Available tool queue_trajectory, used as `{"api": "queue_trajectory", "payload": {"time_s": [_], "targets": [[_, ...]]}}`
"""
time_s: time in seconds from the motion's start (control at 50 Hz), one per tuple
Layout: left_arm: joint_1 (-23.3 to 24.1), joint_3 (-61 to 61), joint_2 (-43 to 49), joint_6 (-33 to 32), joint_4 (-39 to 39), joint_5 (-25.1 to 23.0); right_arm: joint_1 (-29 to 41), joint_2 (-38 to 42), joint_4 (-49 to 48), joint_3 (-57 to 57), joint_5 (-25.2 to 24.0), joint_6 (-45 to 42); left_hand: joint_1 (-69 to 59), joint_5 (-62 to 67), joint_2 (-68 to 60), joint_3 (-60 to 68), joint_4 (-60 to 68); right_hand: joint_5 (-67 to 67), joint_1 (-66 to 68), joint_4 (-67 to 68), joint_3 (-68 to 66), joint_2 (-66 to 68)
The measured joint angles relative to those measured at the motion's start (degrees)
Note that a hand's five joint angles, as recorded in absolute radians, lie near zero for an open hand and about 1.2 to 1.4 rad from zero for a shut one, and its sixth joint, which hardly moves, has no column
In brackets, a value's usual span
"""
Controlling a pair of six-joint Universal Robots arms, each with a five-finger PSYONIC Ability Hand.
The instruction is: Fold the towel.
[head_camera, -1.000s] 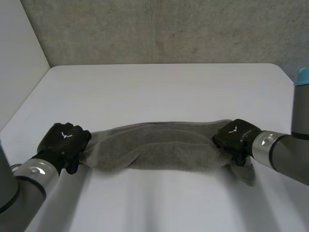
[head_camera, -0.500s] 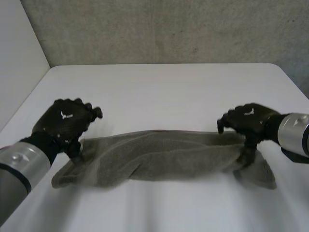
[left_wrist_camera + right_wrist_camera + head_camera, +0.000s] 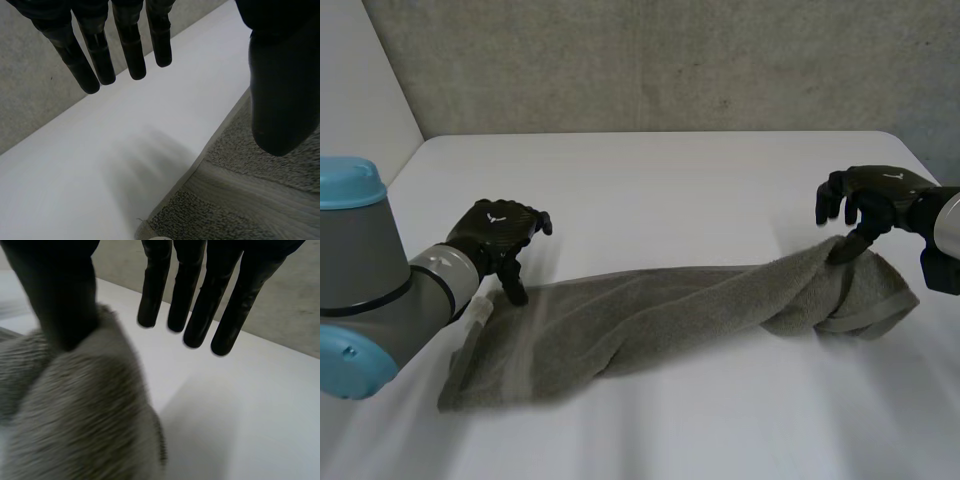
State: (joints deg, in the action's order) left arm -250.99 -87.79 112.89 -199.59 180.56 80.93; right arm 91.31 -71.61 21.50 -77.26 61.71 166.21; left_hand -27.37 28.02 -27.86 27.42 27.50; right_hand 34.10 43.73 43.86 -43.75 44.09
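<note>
A grey towel (image 3: 660,315) lies bunched lengthwise across the white table (image 3: 670,190), its left end flat and its right end rumpled into a hump. My left hand (image 3: 495,232) hovers at the towel's left end, open, with its thumb pointing down at the cloth's far edge. In the left wrist view the fingers (image 3: 130,45) hang straight over bare table and the thumb (image 3: 280,75) is above the towel (image 3: 240,200). My right hand (image 3: 880,190) is open above the right end. Its thumb (image 3: 60,290) rests on the hump of the towel (image 3: 85,410), and its fingers (image 3: 200,295) stand straight and apart from it.
A concrete wall (image 3: 670,60) rises behind the table's far edge and a white panel (image 3: 360,130) closes off the left side. My left arm's blue-capped elbow (image 3: 350,185) bulks large at the near left.
Both hands have opened and let go of the towel's ends, then drawn back toward the far side, the right one also lifting. The towel's left end lies on the table; its right end is raised at my right thumb.
</note>
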Motion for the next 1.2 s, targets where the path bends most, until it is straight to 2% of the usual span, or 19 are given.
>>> {"api": "queue_trajectory", "payload": {"time_s": [0.04,0.08,0.18,0.2,0.24,0.36,0.5,0.62,0.7,0.84,1.0,1.2], "targets": [[-0.1,1.0,1.3,0.0,-0.1,0.2,-0.1,0.0,1.3,-0.3,-3.0,-1.1,0.0,0.1,0.0,0.2,0.0,8.6,9.3,8.8,-9.0,9.2],[-0.2,1.4,1.7,0.0,-0.1,0.4,-0.2,-0.1,3.3,-0.6,-5.9,-3.0,0.0,0.2,0.0,0.2,0.0,11.2,11.7,11.4,-11.6,11.3],[-0.3,1.5,1.9,0.0,-0.1,0.7,-1.2,-0.7,10.7,-1.2,-11.6,-11.2,0.0,0.2,0.0,0.2,0.0,-0.1,-0.2,0.9,0.1,0.1],[-0.3,1.5,1.8,0.0,0.0,0.7,-1.5,-0.7,12.7,-1.2,-12.3,-13.5,0.0,0.2,0.0,0.2,0.0,-9.1,-7.9,-7.9,5.9,-7.9],[-0.3,1.5,1.7,0.0,0.0,0.7,-2.2,-0.9,16.5,-1.2,-12.6,-18.0,0.0,0.2,0.0,0.2,0.0,-17.9,-16.4,-16.0,6.1,-16.6],[-0.3,1.6,1.6,0.0,0.3,0.7,-2.9,-0.9,21.7,-0.9,-10.5,-24.1,0.0,0.2,0.0,0.2,0.0,-6.2,-6.2,-6.3,6.1,-7.0],[-0.3,2.2,2.2,-0.1,0.4,0.7,-4.1,-1.0,25.0,-1.1,-10.0,-28.3,0.0,0.2,0.0,0.2,0.0,-15.7,-14.1,-13.7,13.6,-13.8],[-0.3,2.9,2.9,-0.1,0.4,0.8,-6.9,-1.2,21.3,0.3,-10.3,-24.4,0.0,0.2,0.0,0.2,0.0,-18.6,-16.6,-16.3,16.4,-15.7],[-0.3,3.7,3.8,-0.1,0.4,0.8,-7.9,-0.7,14.2,0.9,-10.1,-16.8,0.0,0.2,0.0,0.2,0.0,-19.5,-17.3,-17.3,17.3,-16.3],[-0.3,5.3,5.7,-0.3,0.3,0.8,-7.3,2.1,4.6,0.6,-6.5,-8.2,0.1,-0.8,0.1,0.1,-0.1,-20.9,-18.6,-18.8,18.7,-18.1],[-0.3,7.6,8.6,-0.6,-0.1,0.6,-2.9,8.4,2.8,1.2,-1.1,-7.0,0.1,-1.2,0.1,0.1,-0.1,-22.1,-19.5,-20.1,19.6,-18.5],[-0.2,10.7,11.5,-0.7,-1.6,0.5,0.3,14.9,3.1,2.8,0.1,-7.2,0.3,-2.2,0.2,-0.7,-0.2,-22.1,-19.6,-20.1,19.6,-18.5]]}}
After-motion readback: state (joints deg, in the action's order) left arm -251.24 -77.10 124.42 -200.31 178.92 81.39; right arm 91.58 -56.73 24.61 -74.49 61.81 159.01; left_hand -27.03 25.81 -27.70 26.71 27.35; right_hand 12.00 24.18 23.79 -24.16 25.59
